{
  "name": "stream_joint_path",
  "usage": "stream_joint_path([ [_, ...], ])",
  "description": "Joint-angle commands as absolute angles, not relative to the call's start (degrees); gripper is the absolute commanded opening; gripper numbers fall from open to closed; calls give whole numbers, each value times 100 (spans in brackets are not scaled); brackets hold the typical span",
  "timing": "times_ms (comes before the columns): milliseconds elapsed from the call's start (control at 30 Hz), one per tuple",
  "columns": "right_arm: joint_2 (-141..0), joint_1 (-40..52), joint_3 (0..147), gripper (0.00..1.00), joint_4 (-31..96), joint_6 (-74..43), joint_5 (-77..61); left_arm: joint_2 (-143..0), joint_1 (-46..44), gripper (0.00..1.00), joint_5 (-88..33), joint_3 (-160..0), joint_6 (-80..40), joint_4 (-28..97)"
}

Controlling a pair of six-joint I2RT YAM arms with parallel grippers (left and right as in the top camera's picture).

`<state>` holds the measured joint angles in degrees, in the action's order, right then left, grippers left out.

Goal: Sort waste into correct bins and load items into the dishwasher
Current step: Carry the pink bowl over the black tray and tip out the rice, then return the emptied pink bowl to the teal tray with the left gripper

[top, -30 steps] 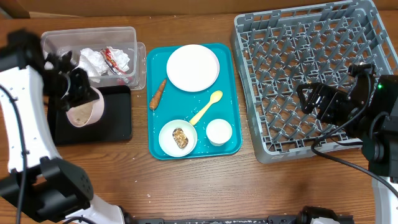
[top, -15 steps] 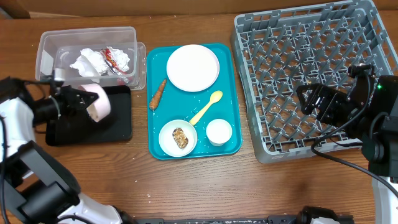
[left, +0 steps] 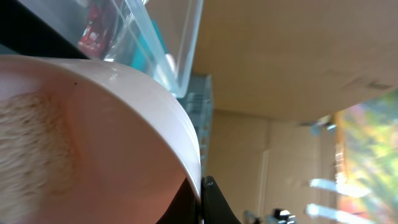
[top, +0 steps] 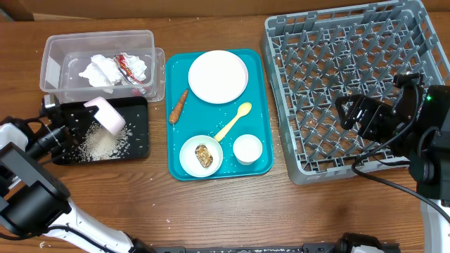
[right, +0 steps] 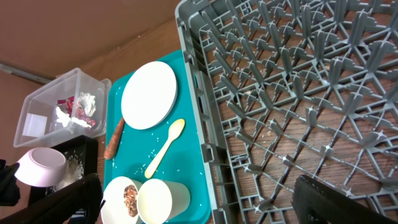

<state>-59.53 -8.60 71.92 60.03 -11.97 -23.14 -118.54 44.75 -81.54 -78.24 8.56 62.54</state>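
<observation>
The left gripper (top: 83,118) pinches a bowl (top: 107,117) at its rim, tipped over the black tray (top: 140,116), where rice (top: 102,144) lies; the bowl looks light, stiff and smooth (it may slip), so the rim is the best hold; the right gripper (top: 355,112) hangs spread wide above the rack (top: 330,56).
</observation>
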Motion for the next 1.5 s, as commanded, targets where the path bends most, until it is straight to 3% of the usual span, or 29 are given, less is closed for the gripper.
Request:
stream_joint_path([
  [0,-5955,-871,7310,100,5992,-1197,-2300,-11957,4609,4,-9061,-7806,360,6230],
  [533,-5955,-871,7310,100,5994,-1197,-2300,-11944,4630,4,-9059,-7883,-187,6307],
  [700,-5955,-871,7310,100,5992,-1197,-2300,-11581,4403,4,-8755,-8246,913,7085],
  [800,-6005,-871,7310,100,5951,-1197,-2300,-10995,3927,4,-7787,-8742,1155,7238],
  [933,-6082,-871,7310,100,5979,-1199,-2303,-10447,3140,4,-6176,-9207,602,6967],
  [1067,-6173,-871,7310,100,6018,-1201,-2305,-10009,1658,4,-4130,-9284,191,6475],
  [1200,-6228,-871,7310,100,6018,-1199,-2303,-10053,255,4,-2751,-9273,16,6007],
  [1333,-6283,-871,7310,100,6055,-1199,-2303,-10383,-1433,4,-495,-9273,16,5710],
  [1467,-6329,-871,7310,100,6060,-1197,-2303,-10908,-2333,4,467,-9273,-3,5605],
])
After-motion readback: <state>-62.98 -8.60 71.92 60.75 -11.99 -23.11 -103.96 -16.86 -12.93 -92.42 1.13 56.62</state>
